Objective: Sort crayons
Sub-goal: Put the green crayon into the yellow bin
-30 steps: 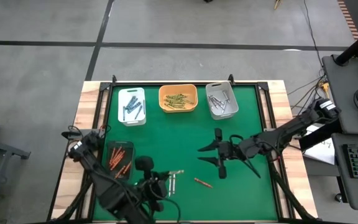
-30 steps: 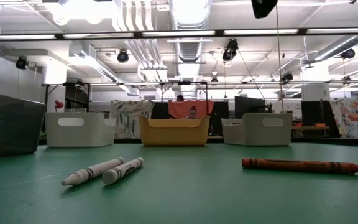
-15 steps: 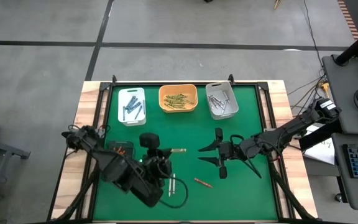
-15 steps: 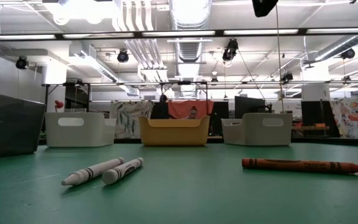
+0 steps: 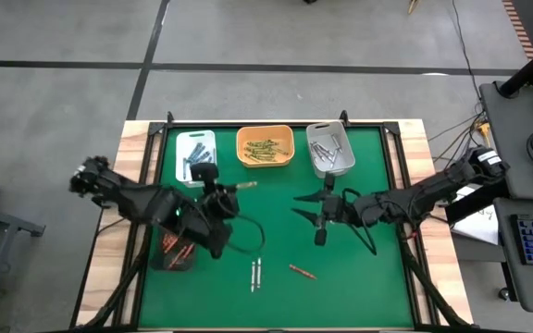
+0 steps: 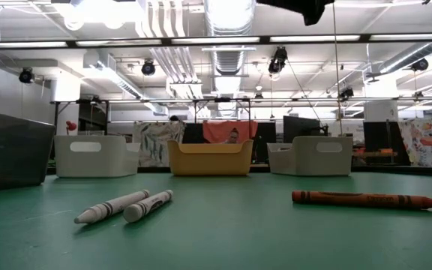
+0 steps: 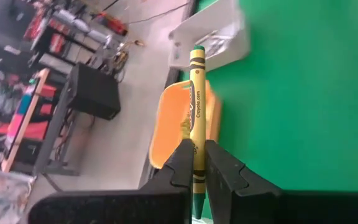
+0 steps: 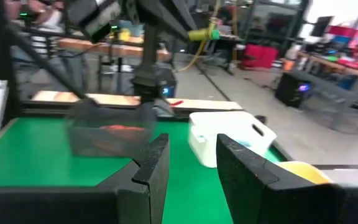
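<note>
While the left gripper (image 5: 232, 188) pinches a yellow crayon (image 7: 196, 118) tight between its two fingers, it hangs over the green mat (image 5: 359, 268) just short of the orange tray (image 5: 265, 146), the crayon pointing right, across in front of that tray. Behind it and to one side sits the dark tray (image 5: 176, 245) with red-orange crayons. Two white crayons (image 5: 255, 275) lie side by side on the mat well behind the gripper, and a red-orange crayon (image 5: 302, 271) lies near them. The right gripper (image 5: 320, 215) waits over the middle of the mat, its fingers apart and holding nothing, with the grey tray (image 5: 330, 151) ahead of it.
</note>
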Available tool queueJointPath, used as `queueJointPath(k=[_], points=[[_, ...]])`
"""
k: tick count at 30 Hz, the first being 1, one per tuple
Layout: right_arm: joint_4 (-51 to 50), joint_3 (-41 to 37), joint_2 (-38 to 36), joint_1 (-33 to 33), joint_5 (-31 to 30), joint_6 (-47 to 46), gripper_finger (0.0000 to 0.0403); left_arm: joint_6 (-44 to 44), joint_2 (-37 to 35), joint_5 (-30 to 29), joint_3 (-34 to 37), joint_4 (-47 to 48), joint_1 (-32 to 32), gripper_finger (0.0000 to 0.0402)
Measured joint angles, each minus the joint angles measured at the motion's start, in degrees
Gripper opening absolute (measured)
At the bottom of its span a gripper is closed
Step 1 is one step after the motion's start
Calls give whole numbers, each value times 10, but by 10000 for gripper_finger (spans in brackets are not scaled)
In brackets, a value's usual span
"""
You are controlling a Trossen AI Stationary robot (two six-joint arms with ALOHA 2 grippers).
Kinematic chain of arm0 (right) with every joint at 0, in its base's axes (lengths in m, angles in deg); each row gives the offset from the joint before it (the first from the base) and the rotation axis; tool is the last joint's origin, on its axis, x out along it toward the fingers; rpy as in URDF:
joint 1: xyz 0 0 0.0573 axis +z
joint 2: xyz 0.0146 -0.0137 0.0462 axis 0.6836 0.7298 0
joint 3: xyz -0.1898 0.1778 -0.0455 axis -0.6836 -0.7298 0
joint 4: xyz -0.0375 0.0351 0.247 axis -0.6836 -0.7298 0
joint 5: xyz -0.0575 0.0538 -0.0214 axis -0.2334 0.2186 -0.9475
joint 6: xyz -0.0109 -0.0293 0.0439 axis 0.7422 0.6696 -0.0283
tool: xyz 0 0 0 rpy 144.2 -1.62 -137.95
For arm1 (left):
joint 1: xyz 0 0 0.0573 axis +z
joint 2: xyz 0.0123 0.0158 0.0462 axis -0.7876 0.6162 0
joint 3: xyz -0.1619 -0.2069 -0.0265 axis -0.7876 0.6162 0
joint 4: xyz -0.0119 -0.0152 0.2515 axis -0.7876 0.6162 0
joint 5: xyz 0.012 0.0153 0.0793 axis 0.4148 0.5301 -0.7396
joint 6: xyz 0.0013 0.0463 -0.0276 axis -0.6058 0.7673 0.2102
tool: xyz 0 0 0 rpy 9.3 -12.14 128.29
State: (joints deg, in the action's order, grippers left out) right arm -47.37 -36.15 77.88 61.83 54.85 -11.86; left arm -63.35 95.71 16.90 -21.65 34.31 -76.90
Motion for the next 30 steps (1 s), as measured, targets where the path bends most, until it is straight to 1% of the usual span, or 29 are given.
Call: queueJointPath(k=[3,6,8,11,15,17,19,22,24,27,30], points=[[-3,2,-1,-30,0,5,123,47,-55,1,89,-88,48,0],[-19,11,-1,-58,0,13,123,118,-97,31,165,-187,111,0],[-33,15,-1,-74,0,14,123,173,-117,73,213,-263,160,0],[-57,17,0,-98,0,14,123,258,-132,156,276,-381,237,0],[-77,18,0,-124,0,12,123,332,-126,268,329,-496,338,0],[-86,18,0,-136,0,8,123,349,-112,318,340,-540,384,0],[-94,18,0,-147,0,6,123,352,-90,363,342,-564,420,0],[-100,18,0,-161,0,6,123,357,-49,413,321,-569,459,0],[-108,18,0,-169,0,6,123,368,-17,424,300,-567,474,0],[-120,18,0,-178,0,1,123,394,39,425,267,-547,491,0],[-134,18,0,-184,0,-9,123,413,91,425,223,-500,504,0]])
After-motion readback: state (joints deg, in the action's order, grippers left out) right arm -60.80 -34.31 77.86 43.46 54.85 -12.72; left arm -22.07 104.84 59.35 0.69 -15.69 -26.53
